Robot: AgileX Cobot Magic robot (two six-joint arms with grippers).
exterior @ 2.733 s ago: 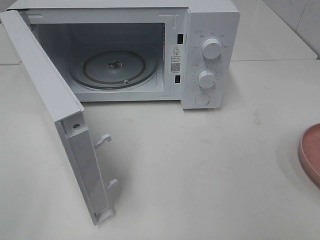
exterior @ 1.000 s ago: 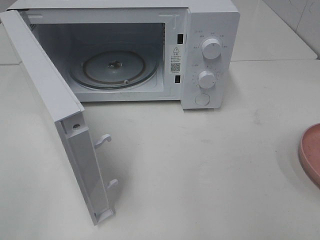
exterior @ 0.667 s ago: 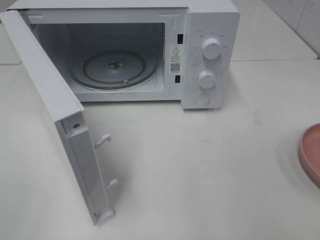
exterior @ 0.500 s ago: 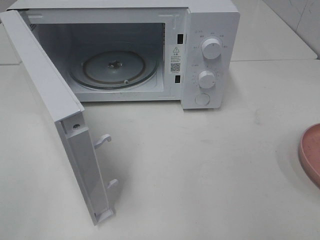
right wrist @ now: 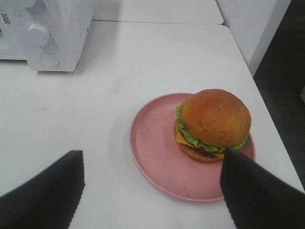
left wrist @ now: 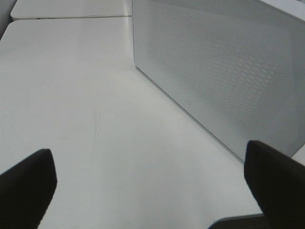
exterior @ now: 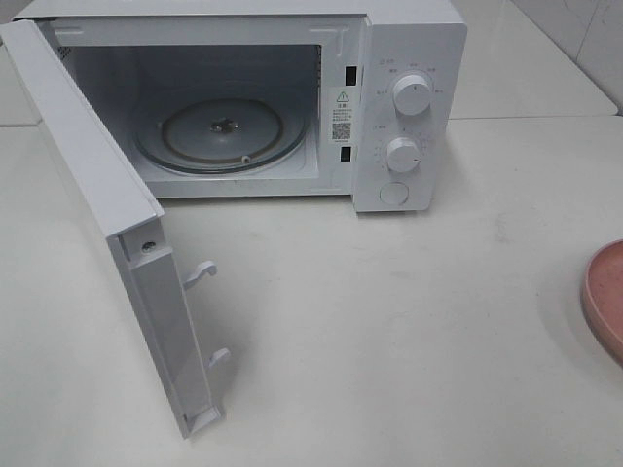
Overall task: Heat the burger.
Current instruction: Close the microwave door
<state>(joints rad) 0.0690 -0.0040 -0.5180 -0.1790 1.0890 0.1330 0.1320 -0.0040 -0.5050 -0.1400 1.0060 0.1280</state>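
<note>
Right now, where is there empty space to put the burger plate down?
The widest bare patch of table lies between the open microwave door and the pink plate. Inside the microwave, the glass turntable is bare too. The burger fills one side of its plate.

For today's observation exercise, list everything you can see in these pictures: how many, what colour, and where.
microwave: one, white, back of the table, door swung open, glass turntable bare inside
knobs: two, white, on the microwave's right panel, round button below
plate: one, pink, at the table's right edge
burger: one, brown bun, on the plate, off-centre
table: white
left claw: black, open, beside the door
right claw: black, open, above the plate
</note>
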